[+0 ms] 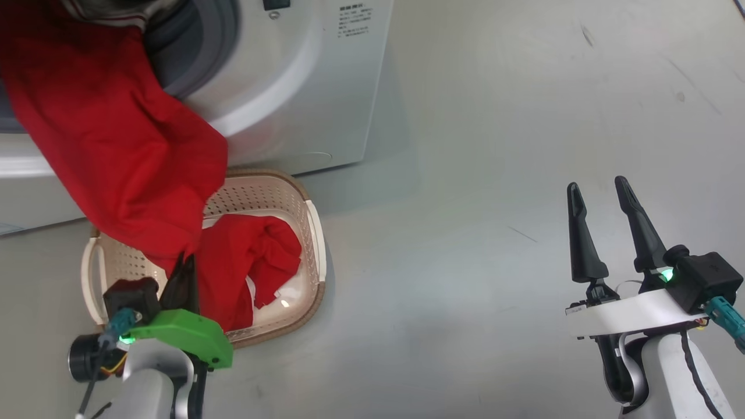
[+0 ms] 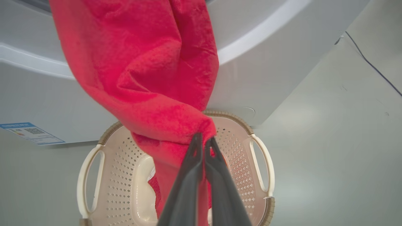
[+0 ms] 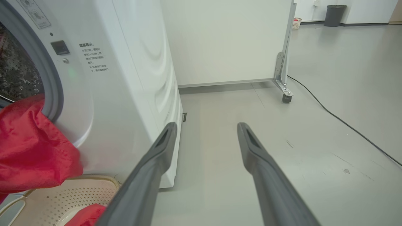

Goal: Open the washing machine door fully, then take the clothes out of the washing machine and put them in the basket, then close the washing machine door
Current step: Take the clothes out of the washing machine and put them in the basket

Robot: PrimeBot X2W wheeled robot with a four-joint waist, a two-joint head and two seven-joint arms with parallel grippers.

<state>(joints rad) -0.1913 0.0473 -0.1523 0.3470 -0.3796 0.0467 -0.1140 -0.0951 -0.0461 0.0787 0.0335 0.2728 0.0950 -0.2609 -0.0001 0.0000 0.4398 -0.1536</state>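
Red clothes mid-transfer, strung from the washing machine drum mouth down to the basket.

Left end effector pinched tight on the cloth's low end, above the basket, likely so the rest slides out and drops in. One red piece with white cloth lies inside. Basket on the floor just below the mouth: short carry. Right end effector spread wide, empty, well apart. Left wrist view gives the pinch and a blue label. Right wrist view gives the drum wall and a floor cable.
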